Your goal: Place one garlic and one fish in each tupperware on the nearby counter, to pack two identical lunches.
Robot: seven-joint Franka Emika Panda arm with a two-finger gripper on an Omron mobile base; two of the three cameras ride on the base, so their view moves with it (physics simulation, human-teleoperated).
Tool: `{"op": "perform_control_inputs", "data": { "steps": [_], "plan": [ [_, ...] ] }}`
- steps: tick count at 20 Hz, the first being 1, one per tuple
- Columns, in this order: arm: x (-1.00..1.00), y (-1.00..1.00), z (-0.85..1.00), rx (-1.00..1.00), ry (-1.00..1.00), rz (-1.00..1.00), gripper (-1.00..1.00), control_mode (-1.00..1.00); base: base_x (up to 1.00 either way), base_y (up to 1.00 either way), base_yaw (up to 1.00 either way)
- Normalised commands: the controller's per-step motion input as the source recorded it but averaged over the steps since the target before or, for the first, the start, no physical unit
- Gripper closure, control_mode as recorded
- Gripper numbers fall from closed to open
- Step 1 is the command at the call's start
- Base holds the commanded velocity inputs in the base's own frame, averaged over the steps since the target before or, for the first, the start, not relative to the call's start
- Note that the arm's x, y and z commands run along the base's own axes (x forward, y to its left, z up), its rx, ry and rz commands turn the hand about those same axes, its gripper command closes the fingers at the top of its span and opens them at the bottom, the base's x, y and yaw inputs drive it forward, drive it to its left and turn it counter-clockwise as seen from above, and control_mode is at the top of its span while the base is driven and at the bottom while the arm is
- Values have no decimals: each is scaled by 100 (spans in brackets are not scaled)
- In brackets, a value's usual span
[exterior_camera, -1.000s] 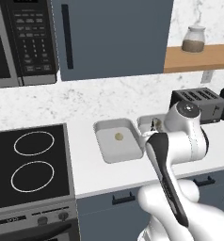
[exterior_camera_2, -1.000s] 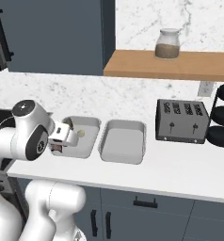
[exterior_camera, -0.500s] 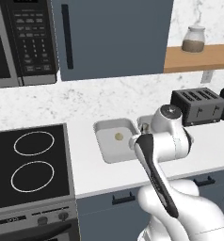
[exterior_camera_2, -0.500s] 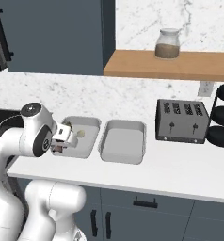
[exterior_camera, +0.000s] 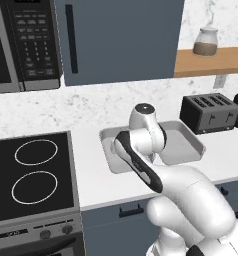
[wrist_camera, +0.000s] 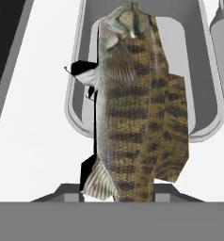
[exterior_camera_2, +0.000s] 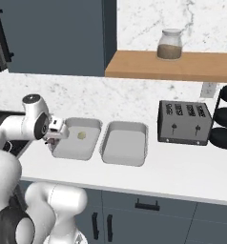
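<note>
In the hand view a stout brown mottled fish (wrist_camera: 137, 108) hangs from my gripper (wrist_camera: 118, 192), which is shut on its tail end. It hangs over the left tupperware (wrist_camera: 201, 70). From the right base view my gripper (exterior_camera_2: 56, 131) sits at that tupperware's (exterior_camera_2: 63, 151) left end. A small pale garlic (exterior_camera_2: 81, 136) lies inside the same tray. The second tupperware (exterior_camera_2: 124, 157) beside it on the white counter (exterior_camera_2: 182, 171) holds nothing. In the left base view my arm covers most of the left tupperware (exterior_camera: 107, 136); the right tupperware (exterior_camera: 186, 147) shows behind it.
A dark toaster (exterior_camera_2: 184, 122) stands right of the trays, with stacked dark pans (exterior_camera_2: 225, 119) beyond it. A jar (exterior_camera_2: 170, 44) sits on the wooden shelf (exterior_camera_2: 182, 69) above. A black stovetop (exterior_camera: 31, 172) lies left of the counter, under a microwave (exterior_camera: 21, 45).
The arm's upper links have swung left in the left base view. The gripper has moved left, to over the left tray, rising slightly, with the fish still in it.
</note>
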Motion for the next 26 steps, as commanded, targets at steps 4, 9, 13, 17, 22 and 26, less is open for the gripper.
{"op": "perform_control_inputs", "data": {
  "steps": [4, 9, 13, 17, 22, 26],
  "plan": [
    [57, 20, -17, 0, 15, 0, 100, -100, 0, 0, 0],
    [38, 0, -42, 0, 2, 0, 100, -100, 0, 0, 0],
    [25, -2, -54, -2, 1, 0, 100, -100, 0, 0, 0],
    [16, -15, -48, -2, 0, 4, 100, -100, 0, 0, 0],
    [3, -25, -26, -1, 0, 6, 100, -100, 0, 0, 0],
    [12, -18, -15, 0, 0, 9, 100, -100, 0, 0, 0]
  ]
}}
